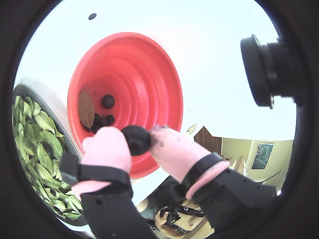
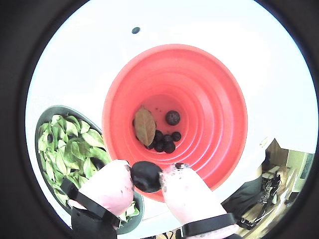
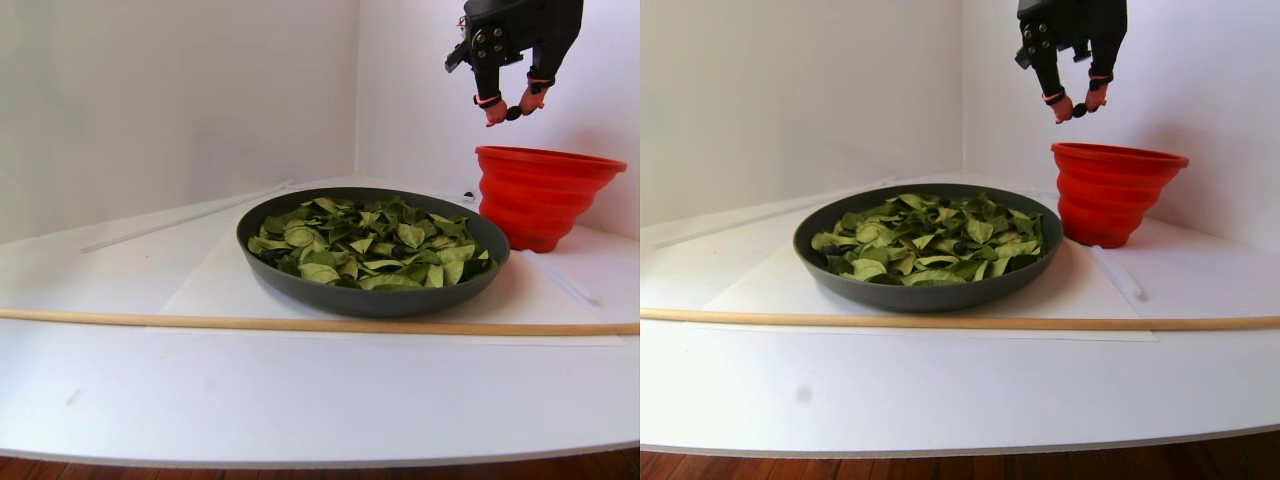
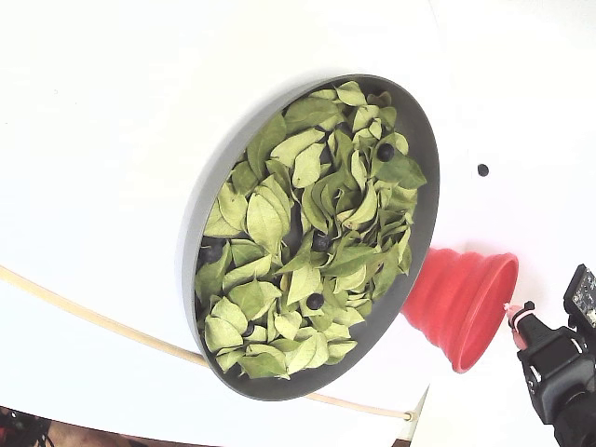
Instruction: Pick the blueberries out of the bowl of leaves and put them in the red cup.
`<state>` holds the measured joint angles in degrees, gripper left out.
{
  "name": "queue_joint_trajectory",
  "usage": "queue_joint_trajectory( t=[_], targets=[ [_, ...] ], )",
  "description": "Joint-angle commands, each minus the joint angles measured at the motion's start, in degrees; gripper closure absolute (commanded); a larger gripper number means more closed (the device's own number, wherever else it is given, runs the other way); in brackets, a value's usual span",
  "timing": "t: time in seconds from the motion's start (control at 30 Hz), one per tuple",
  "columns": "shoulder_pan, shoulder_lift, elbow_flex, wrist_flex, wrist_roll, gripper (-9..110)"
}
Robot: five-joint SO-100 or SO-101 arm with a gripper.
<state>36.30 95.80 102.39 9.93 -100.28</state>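
Gripper (image 2: 152, 175) seen closest in both wrist views: pink fingertips (image 1: 107, 147) clamped on one blueberry (image 1: 136, 139), held betw. the two pads, directly above the mouth of the red cup (image 1: 144, 69). Same berry in a wrist view at (image 2: 145, 176) — near edge of cup rim just behind it. Dark smudges noted on the right-hand pad (image 2: 187, 186) in that view.

Inside cup, at the bottom: cluster of blueberries (image 2: 164, 141) touching each other, one more berry (image 2: 173, 117) a little apart, and one brownish leaf (image 2: 145, 126) lying beside the cluster. Cup upright on white table (image 3: 300, 390).

Bowl (image 2: 46, 112) just beside cup, to the left in both wrist views; filled w/ green leaves (image 2: 75, 149).

Stereo pair: wooden rod (image 3: 300, 323) lying across table nearest the camera, bowl (image 3: 372, 298) behind it on a white sheet, red cup (image 3: 545, 195) further back right, close to bowl rim but not visibly touching. Gripper (image 3: 512, 112) hangs in the air well above cup rim, berry visible betw. tips.

Fixed view: several blueberries still among leaves in bowl — e.g. (image 4: 385, 151), (image 4: 320, 242), (image 4: 316, 301). Small round blueberry on table beyond the bowl, apart from everything.
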Motion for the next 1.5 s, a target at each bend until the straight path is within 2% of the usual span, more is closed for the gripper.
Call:
queue_joint_trajectory(
  t=[0.0, 0.33, 1.47],
  targets=[
    [2.81, 0.44, -4.92, -1.58, -0.79, 92],
    [3.96, -2.02, -5.45, -4.39, -0.7, 83],
    [-5.98, 5.8, -6.42, -0.62, 2.72, 85]
  ],
)
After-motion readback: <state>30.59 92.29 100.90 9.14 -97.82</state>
